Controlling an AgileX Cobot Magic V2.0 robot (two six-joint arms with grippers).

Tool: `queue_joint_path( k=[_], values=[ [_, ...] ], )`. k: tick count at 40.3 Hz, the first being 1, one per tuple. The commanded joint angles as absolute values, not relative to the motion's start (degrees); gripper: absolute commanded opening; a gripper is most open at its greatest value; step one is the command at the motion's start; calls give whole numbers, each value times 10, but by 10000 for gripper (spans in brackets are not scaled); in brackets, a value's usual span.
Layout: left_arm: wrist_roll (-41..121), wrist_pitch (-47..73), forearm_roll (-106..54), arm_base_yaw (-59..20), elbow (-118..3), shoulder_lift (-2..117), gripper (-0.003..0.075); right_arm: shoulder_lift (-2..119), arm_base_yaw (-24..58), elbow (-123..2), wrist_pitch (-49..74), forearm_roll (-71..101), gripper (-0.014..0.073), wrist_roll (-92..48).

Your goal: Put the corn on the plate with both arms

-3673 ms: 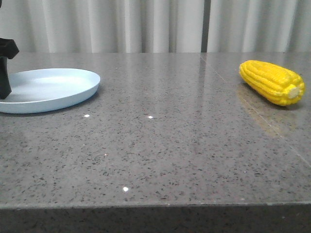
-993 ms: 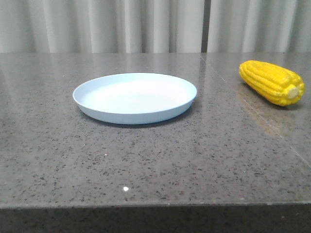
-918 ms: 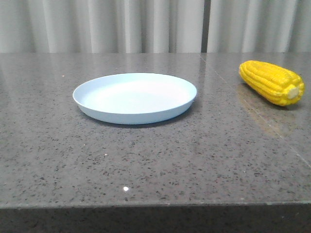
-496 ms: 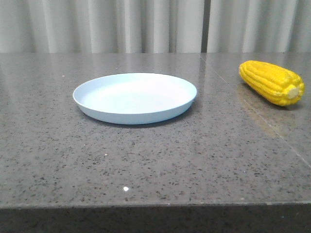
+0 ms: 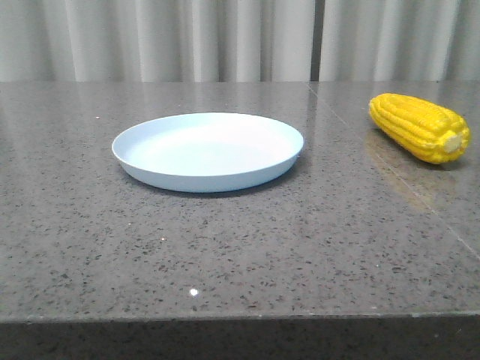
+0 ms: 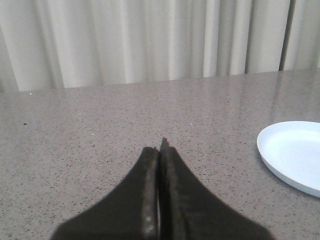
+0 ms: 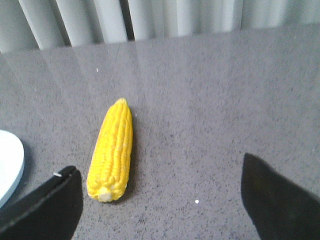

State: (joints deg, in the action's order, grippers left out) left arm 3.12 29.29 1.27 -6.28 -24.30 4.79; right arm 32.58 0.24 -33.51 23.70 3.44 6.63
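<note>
A grey speckled stone table [image 5: 247,247] with a faint seam running down its right part carries two things. The pale blue plate [image 5: 208,151] sits flat near its middle, and the yellow corn [image 5: 418,127] lies on its side well apart, to the right

The plate [image 5: 208,151] has moved: earlier in the front view it lay at the far left edge of the table [image 5: 240,247], partly cut off, and now it sits near the middle, whole and flat, well apart from the corn [image 5: 420,126]; it had reached this spot a second ago. A dark gripper part that stood over the plate's left rim in that earliest front view is gone from that view; the left gripper [image 6: 160,150] now shows only in its wrist view, fingers pressed together, off the plate's rim.
</note>
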Motion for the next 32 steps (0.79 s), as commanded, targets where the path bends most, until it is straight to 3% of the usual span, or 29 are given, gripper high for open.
queue_joint_path(
  k=[1, 18, 32],
  values=[
    [30, 247, 12, -67, -258, 54, -20, 385, 1, -390, 231, 40, 662, 63],
    [30, 247, 12, -67, -258, 54, -20, 715, 86, -622, 357, 50, 662, 63],
    [30, 246, 12, -67, -258, 54, -20, 932, 88, -765, 450, 71, 662, 63]
  ],
)
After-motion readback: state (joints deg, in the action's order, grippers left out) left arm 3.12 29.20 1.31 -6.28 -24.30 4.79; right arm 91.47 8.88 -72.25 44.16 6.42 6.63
